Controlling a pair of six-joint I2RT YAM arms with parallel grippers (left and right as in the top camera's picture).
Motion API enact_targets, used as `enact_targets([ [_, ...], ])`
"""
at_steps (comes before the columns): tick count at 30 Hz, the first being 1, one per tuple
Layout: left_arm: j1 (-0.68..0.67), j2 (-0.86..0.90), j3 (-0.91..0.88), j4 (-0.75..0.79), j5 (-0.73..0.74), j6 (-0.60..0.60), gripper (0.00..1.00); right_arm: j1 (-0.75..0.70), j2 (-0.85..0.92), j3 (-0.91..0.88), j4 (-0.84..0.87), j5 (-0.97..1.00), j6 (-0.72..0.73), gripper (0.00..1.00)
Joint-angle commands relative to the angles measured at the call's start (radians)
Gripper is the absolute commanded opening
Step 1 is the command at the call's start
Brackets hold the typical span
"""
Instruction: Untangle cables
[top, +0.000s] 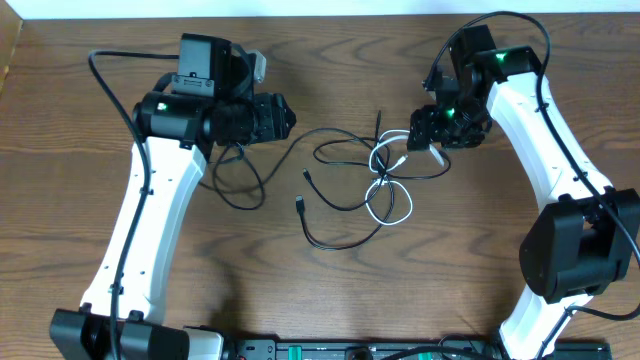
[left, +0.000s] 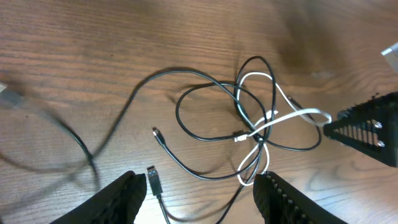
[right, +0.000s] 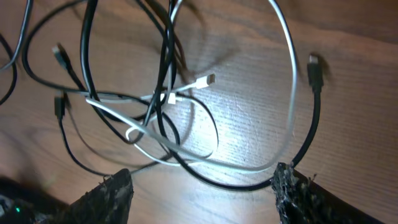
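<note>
Where thin glossy cables (top: 383, 175) loop on woodgrain tabletop (top: 330, 60): one white cable (left: 292, 115), several black; left end effector (left: 200, 180), right end effector (right: 204, 173) gape empty.

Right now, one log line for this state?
left hand open | right hand open over tangle | white cable knotted among black cables on table | untangling not done

Overhead view: even, fairly bright light from above, with soft, faint shadows beside the arms (top: 150, 225). The table (top: 330, 300) grain is sharp, and the pale strip (top: 300, 8) along the top edge is washed out. Left wrist view: the centre is sharp, the black cable (left: 65, 130) is smeared near the left edge, and the fingers (left: 124, 199) are dark and soft. Right wrist view: a white glare patch on the table mid-frame, dim corners, and the nearest cables (right: 90, 43) blurred at the top, their shadows soft.
</note>
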Motion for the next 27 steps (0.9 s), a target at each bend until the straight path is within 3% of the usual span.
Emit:
enact_targets([
  [1, -0.007, 0.032, -0.008, -0.002, -0.035, 0.011, 0.62, 0.029, -0.005, 0.014, -0.006, -0.021, -0.052, 0.70],
  [11, -0.010, 0.086, -0.008, -0.006, -0.023, -0.058, 0.62, 0.113, -0.005, 0.014, 0.076, 0.003, -0.045, 0.72],
  [19, -0.035, 0.097, -0.008, -0.006, -0.015, 0.018, 0.62, 0.150, -0.001, -0.008, 0.106, 0.014, -0.352, 0.80],
  [27, -0.037, 0.097, -0.008, -0.005, -0.016, 0.030, 0.63, 0.151, 0.058, -0.017, 0.142, 0.035, -0.541, 0.74],
])
